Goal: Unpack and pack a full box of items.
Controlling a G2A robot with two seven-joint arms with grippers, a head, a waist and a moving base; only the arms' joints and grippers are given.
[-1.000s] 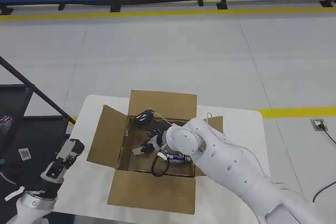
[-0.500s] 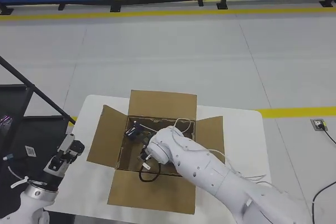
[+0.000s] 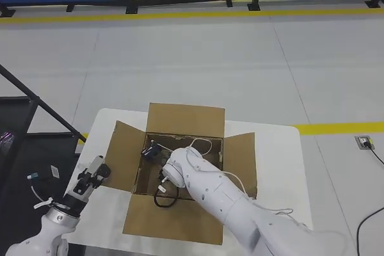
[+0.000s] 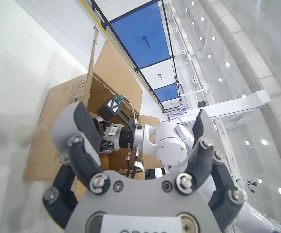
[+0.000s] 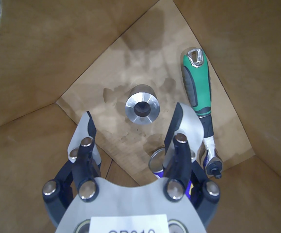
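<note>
Box (image 3: pixel 185 118) stands open on the table (image 3: pixel 275 153); my right gripper (image 5: pixel 133 111) hangs inside, spread above the socket (image 5: pixel 142 107). Unpacking, I judge: next, lower and pinch it. Left gripper (image 4: pixel 140 112) hovers spread outside.

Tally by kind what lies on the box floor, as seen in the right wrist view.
metal cylinder: 1
green-handled ratchet: 1
can, partly hidden: 1
Total: 3 things visible inside the box.
</note>
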